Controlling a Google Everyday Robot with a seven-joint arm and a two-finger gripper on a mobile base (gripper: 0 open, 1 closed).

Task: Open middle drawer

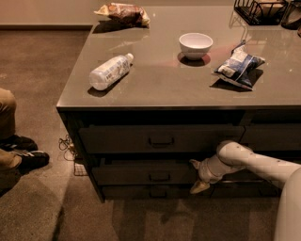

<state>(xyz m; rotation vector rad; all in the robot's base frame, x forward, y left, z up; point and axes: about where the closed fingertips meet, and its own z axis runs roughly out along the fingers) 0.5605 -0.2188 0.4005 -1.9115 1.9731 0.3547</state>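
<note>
The middle drawer (141, 173) is the dark front of medium height under the taller top drawer (155, 138), with a small loop handle (160, 177) at its centre. It stands out a little from the cabinet face, with a dark gap above it. My gripper (196, 175) is at the right end of this drawer front, to the right of the handle and apart from it. Its two fingers are spread, one up and one down (199, 187), with the drawer front's edge between them. My white arm (254, 162) reaches in from the right.
The thinnest drawer (157, 192) lies at the bottom. On the counter (160, 87) are a lying bottle (109, 71), a white bowl (195, 44), a blue snack bag (239, 66), another bag (123, 12) and a wire rack (261, 9). A person's leg and shoes (19, 153) are at the left.
</note>
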